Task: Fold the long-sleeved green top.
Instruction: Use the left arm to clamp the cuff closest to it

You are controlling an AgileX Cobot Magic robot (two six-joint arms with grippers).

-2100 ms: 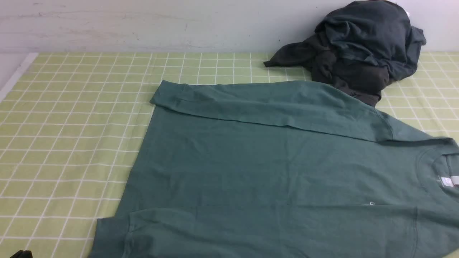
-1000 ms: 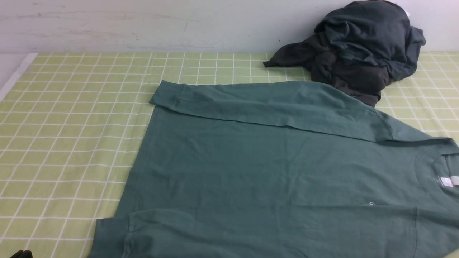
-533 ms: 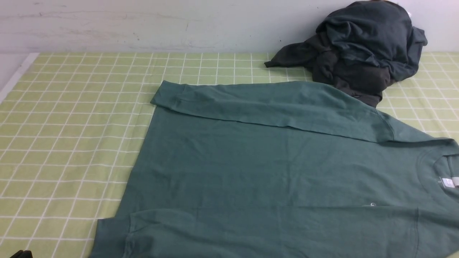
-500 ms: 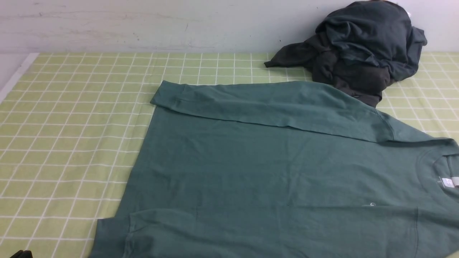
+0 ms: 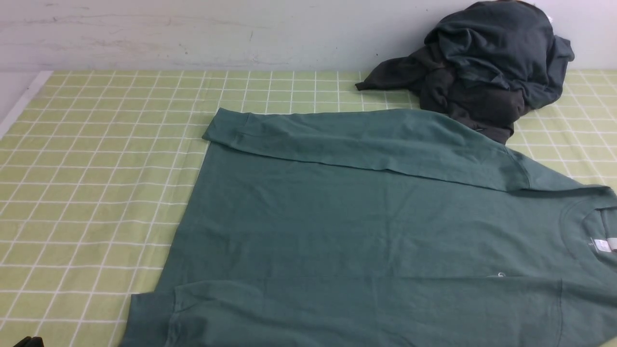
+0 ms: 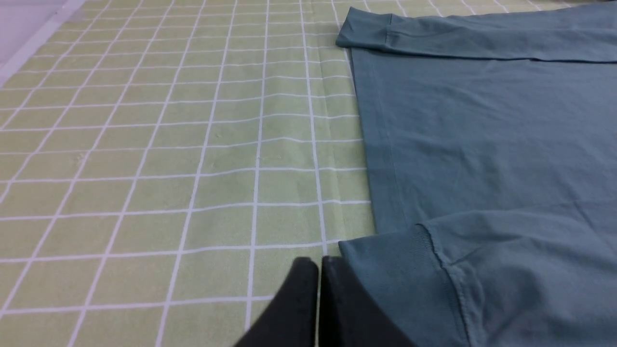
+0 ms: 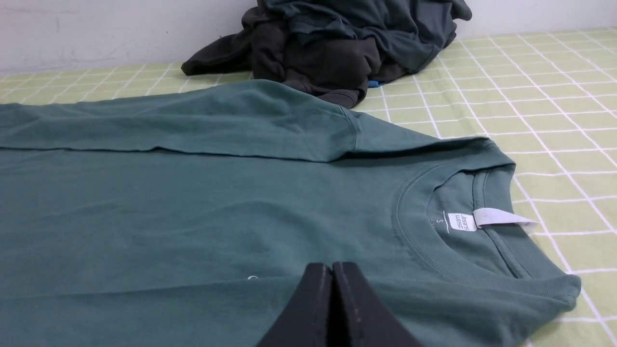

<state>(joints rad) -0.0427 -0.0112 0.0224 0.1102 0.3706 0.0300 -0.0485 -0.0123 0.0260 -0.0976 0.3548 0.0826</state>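
The green long-sleeved top (image 5: 366, 226) lies flat on the checked cloth, hem to the left and round neck with a white label (image 5: 602, 245) to the right. Its far sleeve (image 5: 361, 140) is folded across the body, and the near sleeve lies along the front edge. My left gripper (image 6: 319, 260) is shut and empty, its tips just beside the near sleeve's ribbed cuff (image 6: 385, 270). Shut with nothing in it, my right gripper (image 7: 332, 265) hovers over the top (image 7: 193, 202) a little short of the neck label (image 7: 482, 219). The front view shows neither gripper clearly.
A dark charcoal heap of garments (image 5: 482, 62) sits at the back right against the pale wall (image 5: 193, 33), touching the top's far shoulder. The light-green checked tablecloth (image 5: 96, 168) spreads to the left, ending at the table's left edge (image 5: 19, 106).
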